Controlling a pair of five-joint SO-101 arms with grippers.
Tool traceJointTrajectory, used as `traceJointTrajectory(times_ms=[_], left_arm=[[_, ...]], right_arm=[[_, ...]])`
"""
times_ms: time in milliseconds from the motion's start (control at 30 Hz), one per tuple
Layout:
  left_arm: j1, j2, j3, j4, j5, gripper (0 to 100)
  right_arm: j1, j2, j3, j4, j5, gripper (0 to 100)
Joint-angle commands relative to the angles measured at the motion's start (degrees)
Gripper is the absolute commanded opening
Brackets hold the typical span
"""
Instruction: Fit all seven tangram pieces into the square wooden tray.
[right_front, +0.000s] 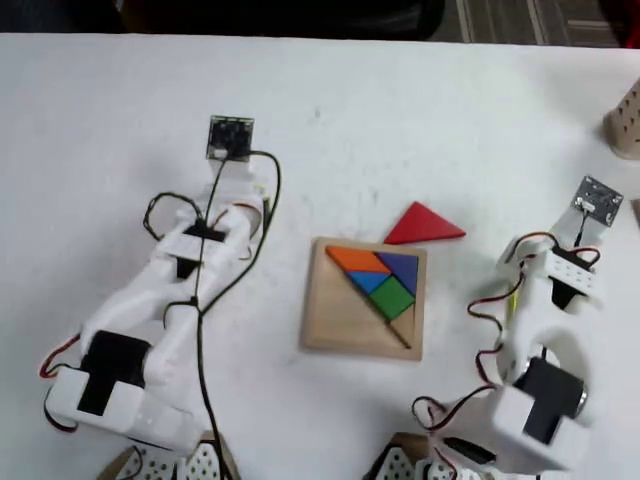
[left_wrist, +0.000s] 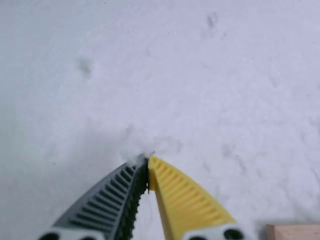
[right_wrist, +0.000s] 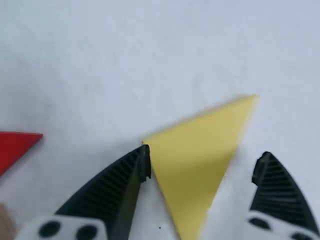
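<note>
The square wooden tray (right_front: 340, 325) lies mid-table with orange (right_front: 355, 259), blue (right_front: 398, 268), small blue (right_front: 367, 282) and green (right_front: 392, 299) pieces packed in its upper right half. A red triangle (right_front: 422, 224) lies just beyond the tray's far right corner, and its tip (right_wrist: 15, 144) shows in the right wrist view. A yellow triangle (right_wrist: 210, 127) lies flat on the table between the fingers of my right gripper (right_wrist: 204, 155), which is open and straddles it. My left gripper (left_wrist: 147, 160) is shut on nothing over bare table to the left of the tray, whose corner (left_wrist: 292, 231) shows nearby.
The left arm (right_front: 190, 260) stretches left of the tray and the right arm (right_front: 555, 290) stands to its right, hiding most of the yellow piece from above. A tan pegged object (right_front: 627, 125) sits at the far right edge. Loose cables (right_front: 265, 200) run beside the left arm.
</note>
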Motion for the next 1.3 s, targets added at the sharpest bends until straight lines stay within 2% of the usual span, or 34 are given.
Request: traceJointTrajectory(times_ms=[0, 200, 367, 700, 1000, 1267], left_arm=[[-0.92, -0.31, -1.67, -1.58, -0.53, 3], [-0.92, -0.22, -1.67, -1.58, -0.53, 3], [-0.92, -0.22, -1.67, -1.58, -0.53, 3], [-0.84, -0.22, -1.67, -1.58, -0.53, 3], [-0.84, -0.22, -1.67, -1.58, -0.53, 3], [-0.84, -0.22, -1.67, -1.58, -0.62, 3]], right_arm=[[0.66, 1.19, -2.02, -3.82, -0.62, 32.1], [-0.22, 1.98, -2.11, -5.32, -1.23, 32.1], [-1.19, 1.98, -2.2, -5.14, -8.44, 32.2], [-1.1, 2.42, -2.64, -4.88, -16.35, 32.2], [-1.1, 2.68, -11.08, 7.6, -22.24, 32.1], [-0.84, 3.3, -11.16, 8.13, -22.95, 32.0]])
